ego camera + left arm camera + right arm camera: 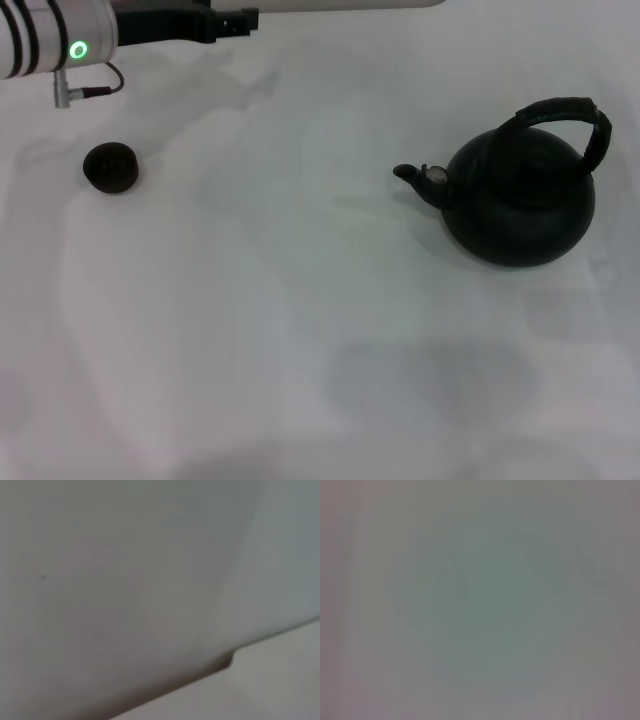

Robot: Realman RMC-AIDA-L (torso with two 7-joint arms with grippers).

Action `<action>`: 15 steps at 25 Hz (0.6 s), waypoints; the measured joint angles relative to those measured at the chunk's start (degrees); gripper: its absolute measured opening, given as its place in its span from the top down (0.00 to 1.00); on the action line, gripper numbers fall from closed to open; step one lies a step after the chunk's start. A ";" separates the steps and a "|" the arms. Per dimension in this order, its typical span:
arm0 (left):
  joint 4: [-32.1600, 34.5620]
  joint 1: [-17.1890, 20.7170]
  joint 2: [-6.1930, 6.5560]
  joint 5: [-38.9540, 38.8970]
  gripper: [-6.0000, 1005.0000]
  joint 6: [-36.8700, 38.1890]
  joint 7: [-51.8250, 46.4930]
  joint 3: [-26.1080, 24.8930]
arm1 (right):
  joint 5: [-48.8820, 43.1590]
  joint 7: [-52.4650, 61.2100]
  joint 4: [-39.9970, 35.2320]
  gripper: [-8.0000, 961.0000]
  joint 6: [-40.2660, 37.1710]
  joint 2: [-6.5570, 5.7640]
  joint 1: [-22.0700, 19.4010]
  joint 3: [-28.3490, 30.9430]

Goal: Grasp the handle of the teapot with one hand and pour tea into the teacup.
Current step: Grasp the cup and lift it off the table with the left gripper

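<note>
So nothing grasped yet, judging by the layout. Nearest the robot: bare white table (300,380), only faint shadows on it. Mid-depth, on the robot's right, the teapot (518,205) stands upright on the table, round black belly, low lid. Its stubby spout (408,173) points toward the robot's left, i.e. toward the cup side, so a tip toward the left looks like the natural pour, once pot and cup are brought near each other. The handle (572,118) arches over the top, raised and free, nothing touching it; looks set up for a grab from above. About the same depth, far over on the robot's left, the teacup (110,166) sits alone, well apart from the teapot, a wide stretch of table between them. The pot probably has to be carried across before pouring.

Farthest back, upper left corner of the head view: the left arm (55,40), white housing with a green ring light, black end part reaching right along the far edge, above and beyond the teacup, touching nothing. Left gripper itself not clear; cannot tell whether it is apart or together. Left wrist view shows only plain surface and an edge. Right gripper not visible anywhere; right wrist view is blank.
</note>
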 joint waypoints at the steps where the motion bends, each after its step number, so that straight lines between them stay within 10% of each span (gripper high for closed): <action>1: -0.02 -0.35 -0.01 1.56 0.22 -0.14 0.25 -0.10 | 0.00 0.00 0.00 0.09 0.08 0.00 0.00 0.00; 15: 0.95 -3.53 1.05 13.52 0.23 2.89 -8.82 -5.88 | 0.00 0.38 -0.18 0.09 0.34 0.07 0.11 0.00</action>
